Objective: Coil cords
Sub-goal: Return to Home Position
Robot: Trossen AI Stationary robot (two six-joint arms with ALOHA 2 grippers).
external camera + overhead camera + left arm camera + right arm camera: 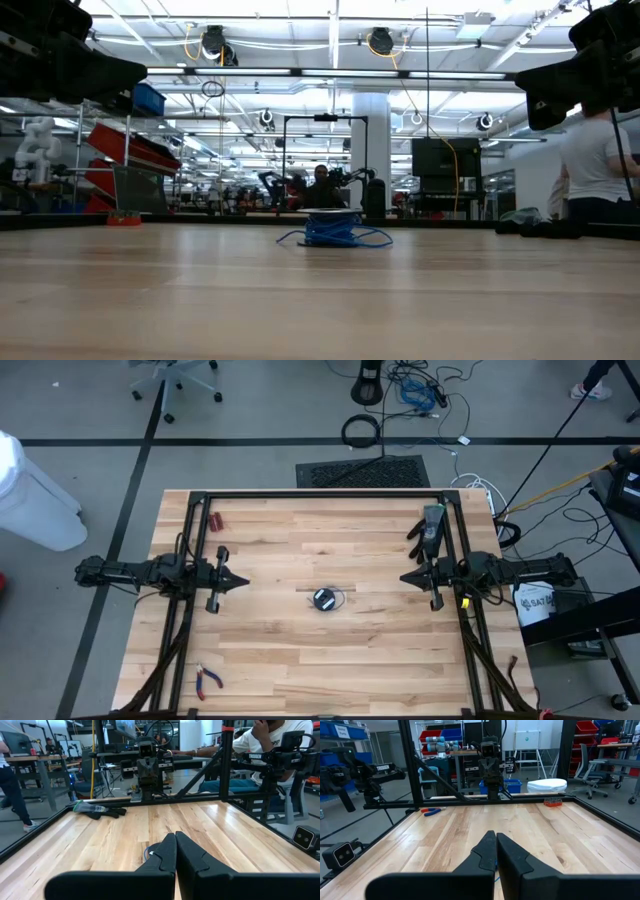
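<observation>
The cords are one blue cord wound on a small black-topped spool standing upright on the wooden table near its middle. In the low view the spool (330, 230) rests on the tabletop with a loose loop spread around it. My left gripper (243, 583) hovers shut above the table, left of the spool and pointing level toward it. My right gripper (405, 578) hovers shut to the spool's right, also pointing at it. In the left wrist view a sliver of the spool (148, 853) shows beside the closed fingertips (175, 836). The right wrist view shows its fingertips (496, 835) together.
A black glove (430, 525) lies at the far right of the table. Red-handled pliers (208, 678) lie near the front left corner, and a small red object (214, 520) sits at the far left. Black frame rails (320, 493) border the table. A person sits beyond the right side (265, 745).
</observation>
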